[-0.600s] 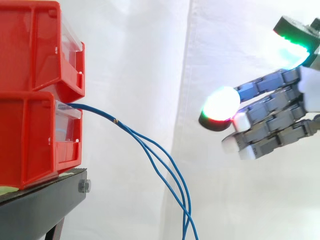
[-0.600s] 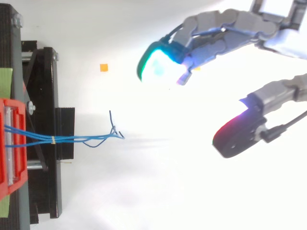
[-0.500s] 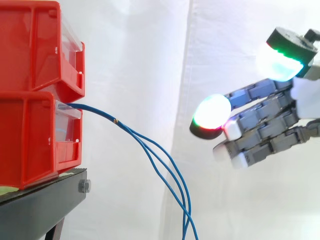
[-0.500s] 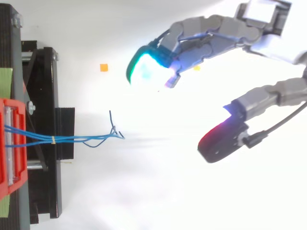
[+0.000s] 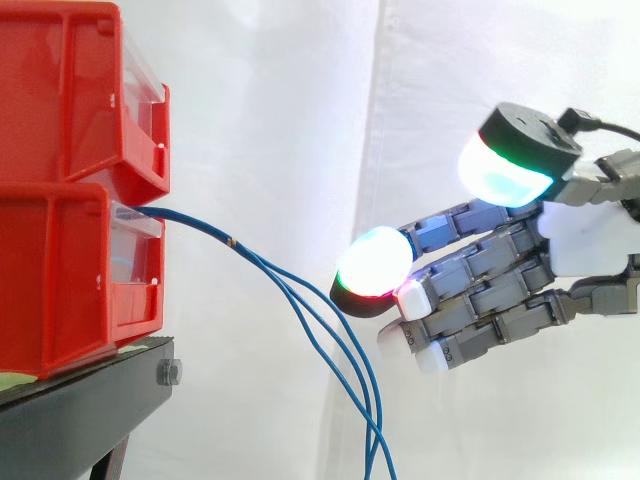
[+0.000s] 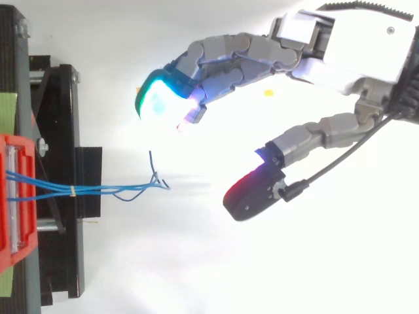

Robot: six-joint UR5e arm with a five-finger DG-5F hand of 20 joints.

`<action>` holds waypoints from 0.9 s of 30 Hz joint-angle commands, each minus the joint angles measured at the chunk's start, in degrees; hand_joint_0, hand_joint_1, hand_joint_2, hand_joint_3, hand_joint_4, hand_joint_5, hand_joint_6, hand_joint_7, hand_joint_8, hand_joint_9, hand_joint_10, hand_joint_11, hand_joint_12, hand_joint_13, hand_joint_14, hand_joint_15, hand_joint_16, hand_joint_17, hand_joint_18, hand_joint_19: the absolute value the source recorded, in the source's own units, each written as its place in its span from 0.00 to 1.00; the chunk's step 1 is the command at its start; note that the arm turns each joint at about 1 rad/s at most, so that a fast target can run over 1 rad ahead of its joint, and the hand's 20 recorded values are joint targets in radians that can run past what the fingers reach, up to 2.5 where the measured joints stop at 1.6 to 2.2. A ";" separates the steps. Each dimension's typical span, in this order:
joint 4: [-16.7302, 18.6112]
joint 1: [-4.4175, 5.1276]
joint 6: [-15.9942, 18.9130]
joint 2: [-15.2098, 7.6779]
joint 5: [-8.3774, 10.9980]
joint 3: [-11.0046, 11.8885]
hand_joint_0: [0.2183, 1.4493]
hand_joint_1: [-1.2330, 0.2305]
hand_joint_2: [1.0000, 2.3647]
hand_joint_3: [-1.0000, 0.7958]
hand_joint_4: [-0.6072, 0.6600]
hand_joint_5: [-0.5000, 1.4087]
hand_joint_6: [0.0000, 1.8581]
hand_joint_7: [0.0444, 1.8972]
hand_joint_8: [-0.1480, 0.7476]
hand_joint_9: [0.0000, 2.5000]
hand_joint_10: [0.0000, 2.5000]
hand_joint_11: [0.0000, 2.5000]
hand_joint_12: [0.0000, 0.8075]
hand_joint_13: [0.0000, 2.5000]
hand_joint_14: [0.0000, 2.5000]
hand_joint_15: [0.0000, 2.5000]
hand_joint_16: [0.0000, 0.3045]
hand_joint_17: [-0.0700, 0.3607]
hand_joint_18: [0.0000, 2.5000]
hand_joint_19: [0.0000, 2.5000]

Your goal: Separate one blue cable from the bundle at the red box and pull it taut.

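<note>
Stacked red bins (image 5: 60, 180) are seen at left, a bundle of blue cables (image 5: 310, 305), seemingly tied near the lower bin, is draped downward from it, and the hand (image 5: 590, 240) is held apart at right, fingers spread, grasping nothing.
</note>
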 commanded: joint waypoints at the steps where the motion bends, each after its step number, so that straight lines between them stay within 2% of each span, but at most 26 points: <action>1: 1.51 -0.04 -0.58 -0.30 0.10 0.05 0.18 0.39 0.00 0.28 0.70 0.16 0.27 0.47 0.53 0.21 0.01 0.23 0.53 0.16 0.00 0.12 0.19 0.46 0.10 0.16; 5: 2.65 0.04 -1.11 -1.00 0.01 0.13 0.18 0.45 0.00 0.28 0.72 0.17 0.27 0.48 0.53 0.24 0.01 0.23 0.53 0.17 0.01 0.13 0.19 0.47 0.11 0.17; 6: 3.18 -0.04 -0.93 -2.14 -0.07 0.31 0.18 0.46 0.00 0.28 0.72 0.17 0.27 0.48 0.53 0.24 0.01 0.23 0.53 0.17 0.00 0.13 0.19 0.47 0.11 0.17; 9: 3.36 -0.48 0.91 -6.19 -1.30 3.74 0.18 0.47 0.00 0.28 0.72 0.18 0.27 0.48 0.53 0.25 0.01 0.23 0.53 0.18 0.00 0.13 0.19 0.47 0.12 0.17; 11: 2.56 -0.75 2.41 -7.95 -3.50 6.99 0.18 0.48 0.00 0.28 0.72 0.18 0.27 0.48 0.53 0.25 0.01 0.23 0.53 0.18 0.00 0.13 0.19 0.47 0.12 0.17; 12: 2.21 -0.75 2.41 -7.95 -3.85 7.60 0.18 0.47 0.00 0.28 0.73 0.18 0.27 0.48 0.54 0.25 0.01 0.23 0.53 0.19 0.00 0.13 0.19 0.47 0.13 0.17; 13: 2.04 -0.75 2.14 -8.03 -4.38 7.96 0.18 0.47 0.00 0.28 0.73 0.18 0.27 0.48 0.54 0.26 0.01 0.23 0.53 0.19 0.01 0.13 0.19 0.46 0.13 0.17; 15: 2.56 -0.39 1.44 -7.95 -3.59 7.96 0.19 0.45 0.00 0.28 0.73 0.18 0.27 0.48 0.54 0.26 0.01 0.23 0.52 0.19 0.00 0.13 0.19 0.46 0.13 0.18; 19: 3.27 -0.48 0.56 -8.21 -3.50 7.96 0.22 0.39 0.00 0.28 0.72 0.18 0.27 0.49 0.52 0.26 0.01 0.24 0.50 0.19 0.01 0.14 0.18 0.44 0.14 0.19; 20: 4.32 -0.66 1.27 -10.14 -3.50 8.31 0.22 0.38 0.00 0.28 0.72 0.18 0.27 0.49 0.52 0.26 0.01 0.24 0.50 0.20 0.01 0.14 0.18 0.44 0.14 0.19; 22: 5.03 -0.75 2.06 -10.67 -3.94 8.40 0.23 0.36 0.00 0.28 0.72 0.18 0.27 0.49 0.51 0.27 0.01 0.25 0.50 0.20 0.01 0.14 0.17 0.44 0.15 0.19; 23: 5.38 -0.66 3.11 -11.81 -4.38 8.75 0.23 0.35 0.00 0.28 0.72 0.18 0.27 0.49 0.51 0.27 0.01 0.25 0.50 0.20 0.01 0.14 0.17 0.44 0.15 0.19; 27: 5.38 -0.39 4.61 -11.81 -5.17 9.36 0.25 0.33 0.00 0.28 0.71 0.19 0.27 0.50 0.51 0.27 0.01 0.25 0.49 0.20 0.01 0.15 0.17 0.43 0.15 0.20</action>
